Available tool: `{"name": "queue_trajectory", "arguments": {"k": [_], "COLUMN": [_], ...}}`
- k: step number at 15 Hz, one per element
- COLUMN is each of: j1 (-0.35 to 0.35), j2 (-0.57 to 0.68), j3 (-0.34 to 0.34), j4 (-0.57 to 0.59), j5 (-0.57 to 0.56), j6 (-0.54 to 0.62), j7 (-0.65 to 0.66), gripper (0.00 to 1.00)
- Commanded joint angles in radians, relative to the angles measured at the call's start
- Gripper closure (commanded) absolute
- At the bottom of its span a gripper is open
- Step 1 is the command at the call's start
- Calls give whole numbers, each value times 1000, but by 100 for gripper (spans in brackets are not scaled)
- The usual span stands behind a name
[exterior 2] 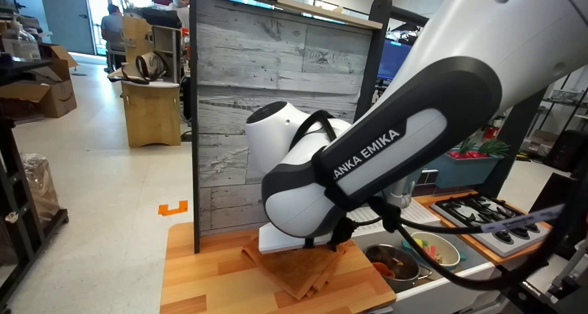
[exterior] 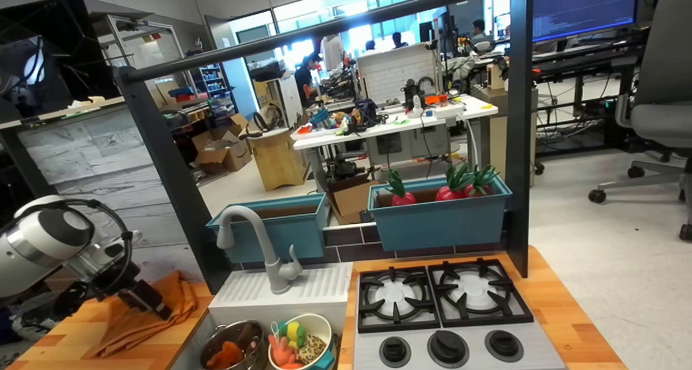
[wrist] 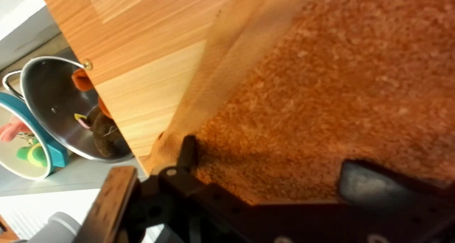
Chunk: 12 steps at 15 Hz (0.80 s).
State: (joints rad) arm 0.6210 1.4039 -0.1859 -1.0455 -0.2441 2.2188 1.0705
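Black two-fingered claw (wrist: 273, 165) at rust-orange terry cloth (wrist: 337, 93)

Jaws apart, it hangs at the fabric, near the edge of the striped wooden surface (wrist: 142, 40) by the grey sink (wrist: 90, 174); contact is hard to make out. The white-and-black arm (exterior 2: 381, 144) masks much of the claw in an exterior view. In the wrist view the cloth is cropped, and that edge partly hides a round steel pot (wrist: 46, 88) containing orange and brown soft toys (wrist: 105, 133); a cream-and-teal bowl (wrist: 14, 165) alongside holds pink and green-yellow toys (wrist: 32, 156).

The windows (exterior: 357, 5) glared with bright daylight; in the wrist view, the cloth (wrist: 330, 93) was slightly blurred and partly in shadow.
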Motion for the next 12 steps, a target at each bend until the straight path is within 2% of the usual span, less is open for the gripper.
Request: {"name": "queue_trajectory", "arguments": {"k": [1,5,7,12], "j1": [73,159,154,75], "j2": [49,49,56,25], "j3": [60,132,152,58], "j4": [6,22,50,-14], "j5": [-25,-18,5,25], "j6": [69,125,78,44], "j7": [-58,-115,-128,10], "gripper": [0,0,0,0]}}
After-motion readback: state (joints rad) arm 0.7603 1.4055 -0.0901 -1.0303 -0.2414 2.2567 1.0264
